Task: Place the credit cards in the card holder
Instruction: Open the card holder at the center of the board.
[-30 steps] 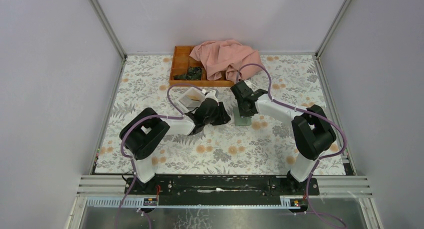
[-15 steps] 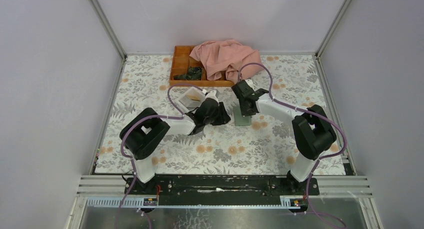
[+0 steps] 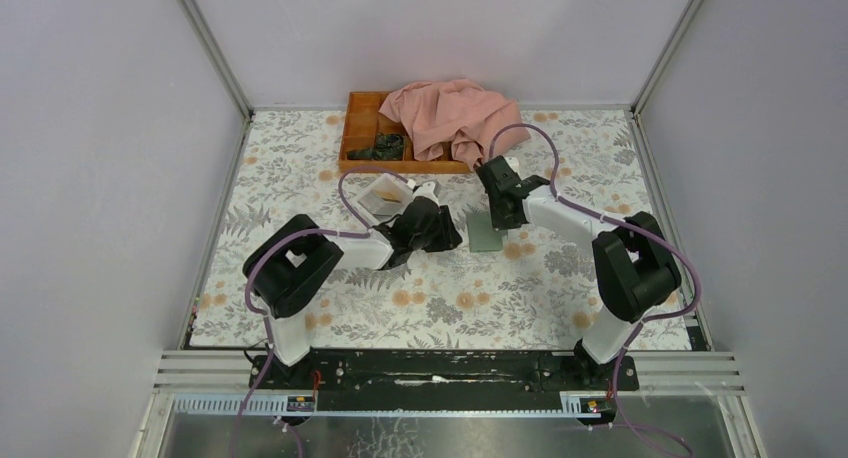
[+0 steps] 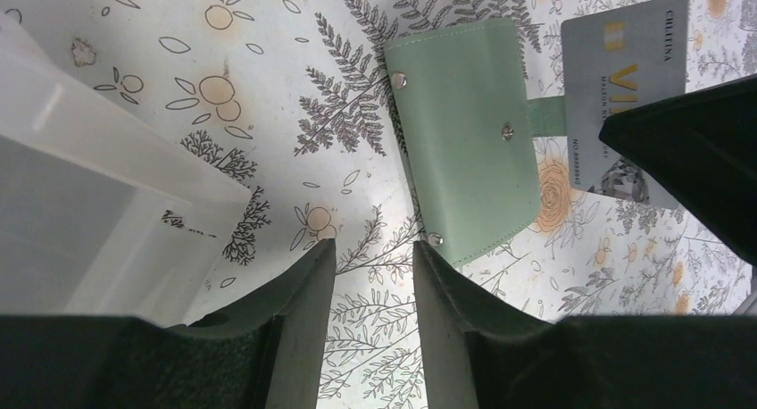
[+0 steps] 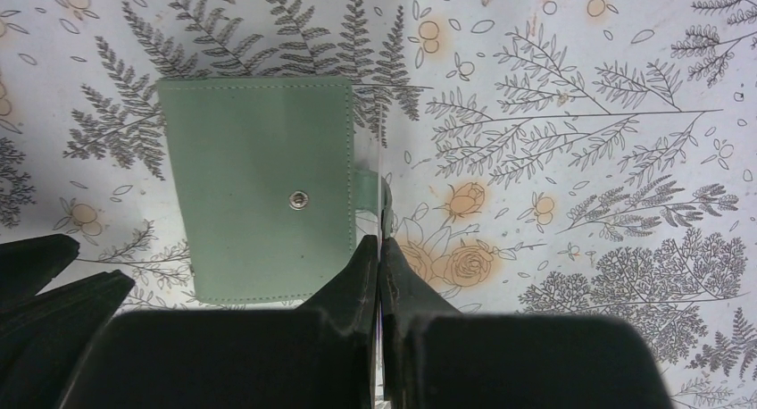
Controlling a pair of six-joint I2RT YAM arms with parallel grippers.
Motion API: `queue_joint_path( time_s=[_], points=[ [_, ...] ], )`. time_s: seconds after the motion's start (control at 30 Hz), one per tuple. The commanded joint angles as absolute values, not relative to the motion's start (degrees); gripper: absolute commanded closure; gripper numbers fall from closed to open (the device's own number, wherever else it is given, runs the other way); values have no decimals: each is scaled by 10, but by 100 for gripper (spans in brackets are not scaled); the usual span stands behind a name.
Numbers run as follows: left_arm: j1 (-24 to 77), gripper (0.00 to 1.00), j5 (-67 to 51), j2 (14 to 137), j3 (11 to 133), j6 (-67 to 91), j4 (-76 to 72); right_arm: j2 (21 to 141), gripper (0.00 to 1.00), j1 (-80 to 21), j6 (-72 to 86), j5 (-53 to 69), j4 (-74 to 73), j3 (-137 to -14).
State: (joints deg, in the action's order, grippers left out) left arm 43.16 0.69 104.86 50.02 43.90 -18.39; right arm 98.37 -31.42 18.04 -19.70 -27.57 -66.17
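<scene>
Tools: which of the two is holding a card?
The right tool, shut on a grey credit card beside the card holder; the left tool is open and empty.

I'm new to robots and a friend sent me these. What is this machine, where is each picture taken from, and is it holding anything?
It is two robot arms, left and right, bolted at the table's near edge, each ending in two fingers. The wide picture looks down from above. The other two come from a camera on each wrist, looking past its own fingers. On the table lie a closed green card holder, a white box, an orange tray and a pink cloth. The right fingers are shut on a grey card, next to the holder. The left fingers are open and hold nothing.
</scene>
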Motion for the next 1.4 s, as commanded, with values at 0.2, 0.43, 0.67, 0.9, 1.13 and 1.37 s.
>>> queue_joint_path(
  time_s=[0.2, 0.43, 0.67, 0.9, 1.13, 1.37],
  points=[
    [440, 56, 21, 1064, 522, 423, -174, 957, 100, -278, 179, -130, -237, -631],
    [441, 56, 20, 1072, 527, 420, -170, 961, 100, -257, 186, -83, -212, -618],
    [441, 56, 18, 1083, 534, 418, -166, 960, 100, -233, 195, -31, -188, -600],
    [440, 56, 18, 1091, 534, 417, -164, 955, 100, -215, 200, -4, -175, -585],
    [441, 56, 18, 1099, 541, 411, -156, 937, 100, -197, 208, 28, -158, -569],
    [441, 56, 17, 1112, 547, 404, -144, 931, 100, -181, 213, 59, -142, -557]
  ],
)
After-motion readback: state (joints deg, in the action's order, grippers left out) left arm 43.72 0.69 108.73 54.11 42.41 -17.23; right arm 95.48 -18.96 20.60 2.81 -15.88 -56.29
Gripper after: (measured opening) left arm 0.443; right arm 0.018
